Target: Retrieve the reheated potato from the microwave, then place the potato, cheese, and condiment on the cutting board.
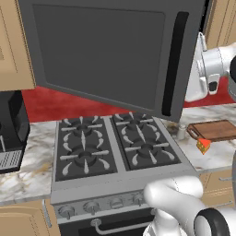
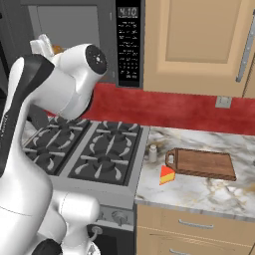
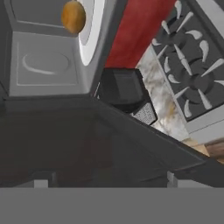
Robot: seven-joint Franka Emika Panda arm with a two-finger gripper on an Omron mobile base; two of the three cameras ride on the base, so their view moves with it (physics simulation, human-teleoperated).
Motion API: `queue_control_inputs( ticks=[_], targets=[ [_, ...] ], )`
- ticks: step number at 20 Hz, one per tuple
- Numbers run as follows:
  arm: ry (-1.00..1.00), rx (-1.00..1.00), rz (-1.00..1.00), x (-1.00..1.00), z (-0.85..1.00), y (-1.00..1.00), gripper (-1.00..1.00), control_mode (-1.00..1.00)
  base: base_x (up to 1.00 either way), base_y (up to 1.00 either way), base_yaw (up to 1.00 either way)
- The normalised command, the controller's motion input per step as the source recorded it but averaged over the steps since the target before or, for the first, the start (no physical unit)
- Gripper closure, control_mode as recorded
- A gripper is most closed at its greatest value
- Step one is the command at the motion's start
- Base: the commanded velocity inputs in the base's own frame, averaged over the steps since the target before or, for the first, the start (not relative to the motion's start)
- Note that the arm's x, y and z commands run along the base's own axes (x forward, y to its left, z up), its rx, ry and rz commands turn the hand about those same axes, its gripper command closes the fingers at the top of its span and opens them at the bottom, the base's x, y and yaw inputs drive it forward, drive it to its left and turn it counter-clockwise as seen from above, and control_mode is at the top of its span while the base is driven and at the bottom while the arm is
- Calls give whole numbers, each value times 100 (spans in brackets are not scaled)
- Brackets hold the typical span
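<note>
The potato (image 3: 73,16), a golden-brown ball, lies on the white plate (image 3: 90,35) inside the microwave (image 2: 128,45), whose door (image 1: 106,55) hangs partly open. In the right base view the potato (image 2: 57,49) peeks out beside my wrist. My gripper (image 3: 107,182) is open at the microwave's mouth, some way short of the potato, with nothing between its fingers. On the counter right of the stove lies the cutting board (image 2: 204,164), bare. The cheese (image 2: 167,175) wedge and the condiment (image 2: 153,153) shaker stand on the marble just left of the board's handle.
A gas stove (image 1: 115,143) with several burners sits below the microwave. A black appliance (image 1: 11,129) stands on the counter left of it. The open door (image 3: 109,144) juts out close under my hand. Wooden cabinets (image 2: 194,45) flank the microwave, above a red backsplash.
</note>
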Motion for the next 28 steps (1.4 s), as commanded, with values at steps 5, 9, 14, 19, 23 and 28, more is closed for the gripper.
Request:
queue_control_inputs(
  ticks=[5,9,14,19,23,28],
  targets=[
    [-1,0,11,-51,2,44,-100,-100,0,0,0],
    [-1,0,7,-53,0,49,-100,-100,0,0,0],
    [-2,0,2,-46,0,63,-100,-100,0,0,0],
    [-2,-3,0,-26,0,80,-100,-100,0,0,0],
    [0,-9,0,-15,0,87,-100,-100,0,0,0],
    [0,-11,0,-2,-1,90,-100,-100,0,0,0]
  ],
)
